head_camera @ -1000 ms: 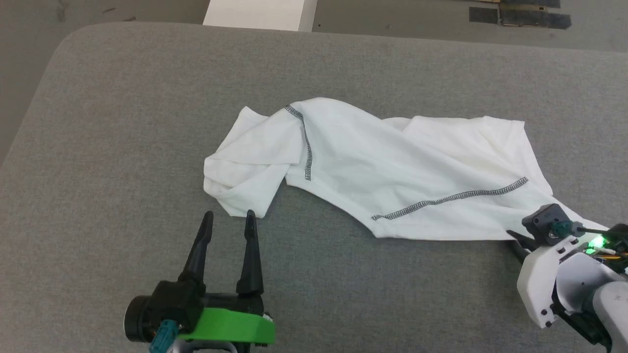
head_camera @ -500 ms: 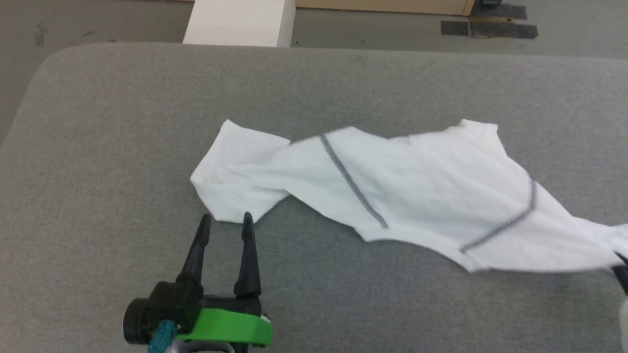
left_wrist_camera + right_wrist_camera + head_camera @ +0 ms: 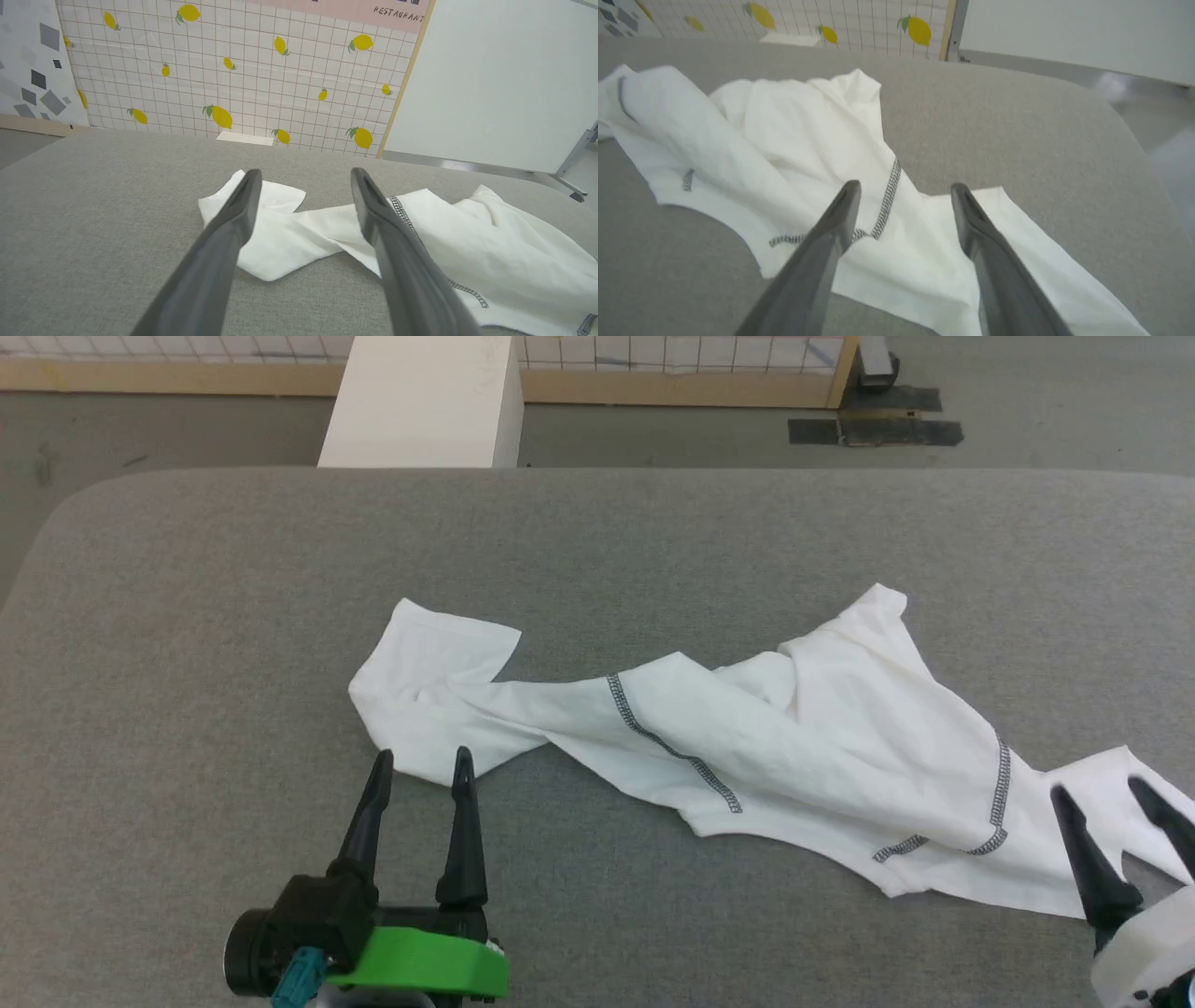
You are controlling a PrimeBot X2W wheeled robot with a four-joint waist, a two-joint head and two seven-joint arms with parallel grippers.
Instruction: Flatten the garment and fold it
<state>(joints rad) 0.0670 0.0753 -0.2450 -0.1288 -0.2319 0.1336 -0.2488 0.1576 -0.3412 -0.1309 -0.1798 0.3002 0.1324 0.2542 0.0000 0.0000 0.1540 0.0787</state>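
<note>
The garment (image 3: 803,747), a thin white shirt with dark zigzag stitching, lies crumpled and twisted across the grey padded table (image 3: 187,644), stretching from centre left to the right edge. My left gripper (image 3: 420,770) stands open just in front of the shirt's left end (image 3: 275,233), fingers apart with nothing between them. My right gripper (image 3: 1097,793) is open over the shirt's right corner (image 3: 924,242), with the cloth lying loose beneath its fingers. Both wrist views show the shirt ahead of the fingers.
A white rigid box (image 3: 420,401) stands beyond the table's far edge. Behind it runs a low wall with a lemon-patterned grid (image 3: 233,79) and a white board (image 3: 504,79). The table's rounded corners drop off at far left and right.
My right gripper has opened and let go of the shirt's right corner after dragging it rightwards and nearer. The head camera has tilted up, shifting the whole view. The left gripper stays open.
</note>
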